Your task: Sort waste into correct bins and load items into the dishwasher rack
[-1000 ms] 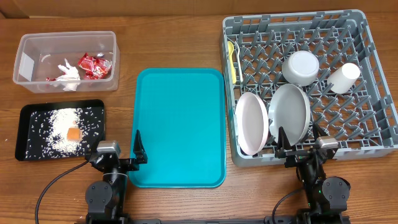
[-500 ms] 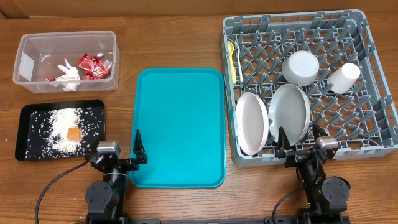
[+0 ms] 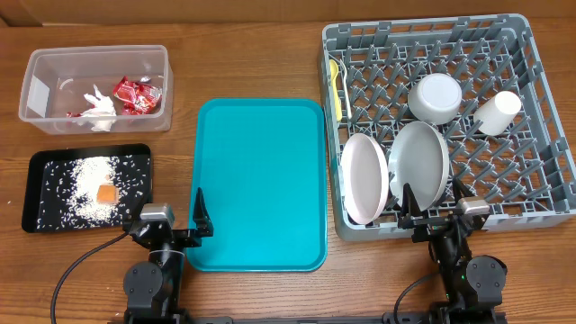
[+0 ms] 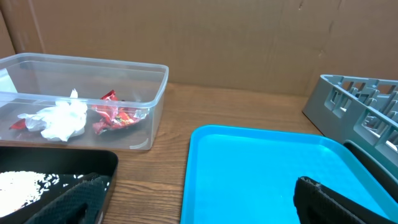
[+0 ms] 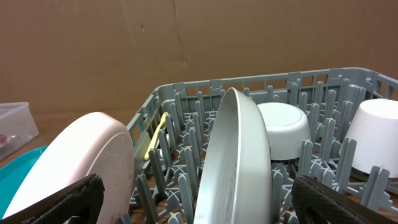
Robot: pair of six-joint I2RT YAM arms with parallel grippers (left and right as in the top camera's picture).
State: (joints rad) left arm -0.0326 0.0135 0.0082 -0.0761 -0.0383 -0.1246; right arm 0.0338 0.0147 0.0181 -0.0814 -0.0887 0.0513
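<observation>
The teal serving tray (image 3: 261,184) lies bare at the centre of the wooden table (image 3: 243,54), between the bins on the left and the dishwasher rack (image 3: 423,30) on the right. A cardboard wall (image 4: 217,37) closes the far side.

The left gripper (image 3: 169,216) sits at the near edge, fingers spread wide, one over the near right corner of the black tray (image 3: 40,162), the other over the near left part of the teal tray. The right gripper (image 3: 434,205) sits at the rack's near rim, fingers spread wide and holding nothing.

- Clear tub (image 3: 36,67), far left: red wrapper (image 3: 135,94) and white napkin (image 3: 97,106), side by side.
- Black tray, near left: rice grains (image 3: 90,189) with the orange cube (image 3: 106,193) on them.
- Rack: white plate (image 3: 364,178) and grey plate (image 3: 419,162) on edge near the front; white bowl (image 3: 436,98) and cup (image 3: 498,112) behind them; pale yellow cutlery (image 3: 336,88) along the left wall.
</observation>
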